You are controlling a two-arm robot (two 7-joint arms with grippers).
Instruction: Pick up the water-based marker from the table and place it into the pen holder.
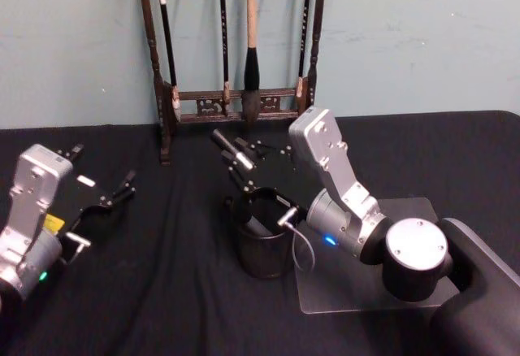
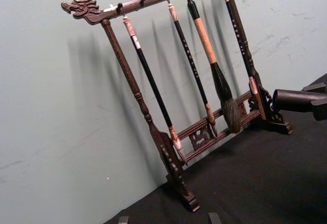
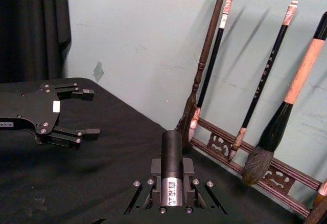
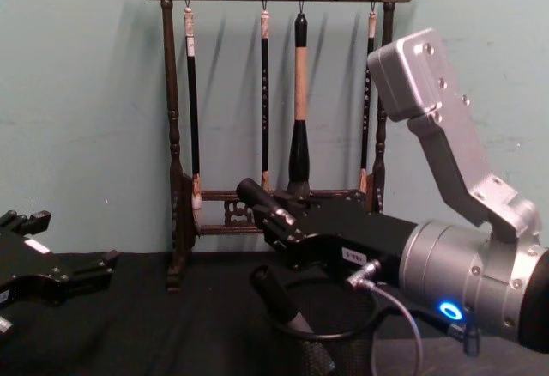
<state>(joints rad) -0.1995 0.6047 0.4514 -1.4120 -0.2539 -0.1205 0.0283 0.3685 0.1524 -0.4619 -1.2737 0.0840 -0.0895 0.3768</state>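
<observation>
Marker (image 3: 172, 162): dark, round barrel, clamped in the right gripper, raised above the pen holder, tip angled up toward the brush rack.
Left gripper (image 1: 104, 200): at the left over the table (image 1: 162, 291), fingers apart, empty, idle.
Pen holder (image 1: 262, 246): black mesh cup mid-table, one dark pen already leaning inside.
Right gripper (image 4: 276, 213): closed on the marker at its lower half, label band showing between the fingers.
Handling: likely light, stiff, smooth and a little slippery; best held mid-barrel, firm but not crushing.
Brush rack (image 4: 283, 101): behind the cup, near enough to snag.
</observation>
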